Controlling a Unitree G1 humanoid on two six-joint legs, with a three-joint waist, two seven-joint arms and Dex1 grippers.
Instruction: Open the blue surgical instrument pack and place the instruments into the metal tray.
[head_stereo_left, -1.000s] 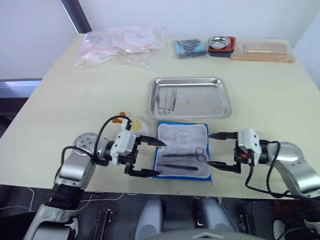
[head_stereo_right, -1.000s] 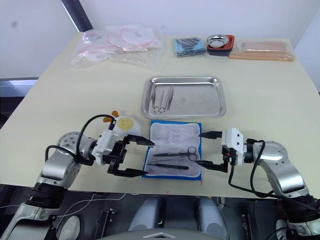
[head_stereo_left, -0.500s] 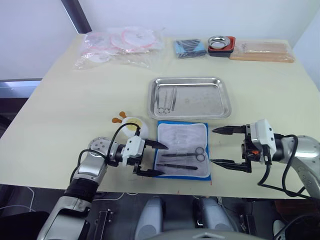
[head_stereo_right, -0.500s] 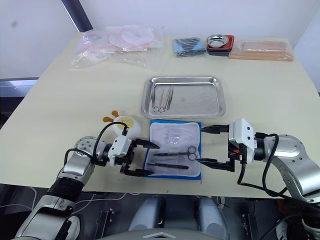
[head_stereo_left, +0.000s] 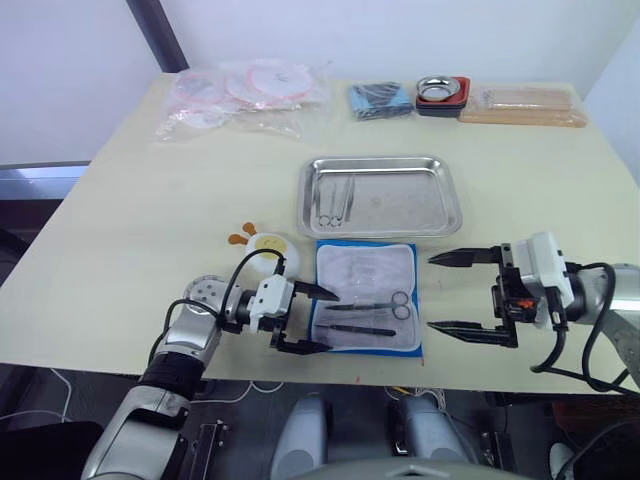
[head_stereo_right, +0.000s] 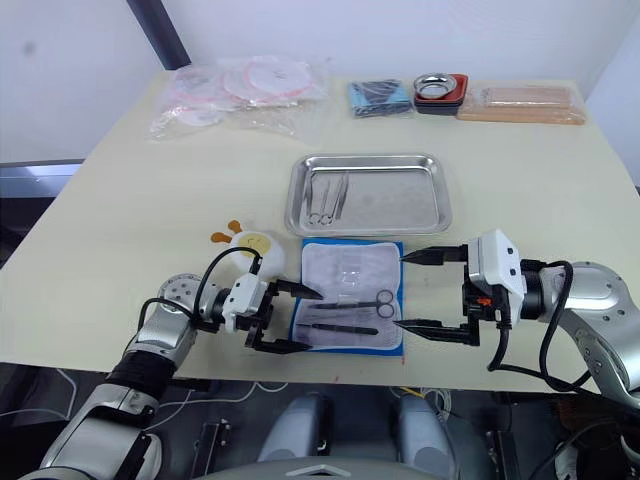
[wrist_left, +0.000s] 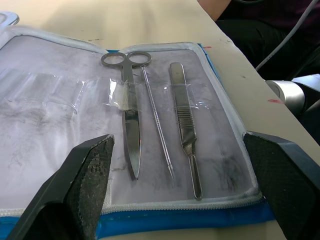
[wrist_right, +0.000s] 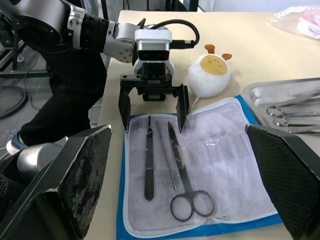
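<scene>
Our left gripper (head_stereo_left: 308, 319), wide open and empty, sits at the open blue surgical instrument pack (head_stereo_left: 366, 310); the instruments (wrist_left: 150, 117) point lengthwise toward it. Our right gripper (head_stereo_left: 466, 295), also open and empty, hangs farther off.

Pack (head_stereo_left: 366, 297) lies just before tray (head_stereo_left: 380, 196)

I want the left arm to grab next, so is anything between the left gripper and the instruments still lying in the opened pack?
Nothing visible. The left gripper is open at the blue surgical instrument pack's edge, its fingers pointing at the scissors, probe and scalpel handle, which lie uncovered on the lining, held by clear strips.
</scene>
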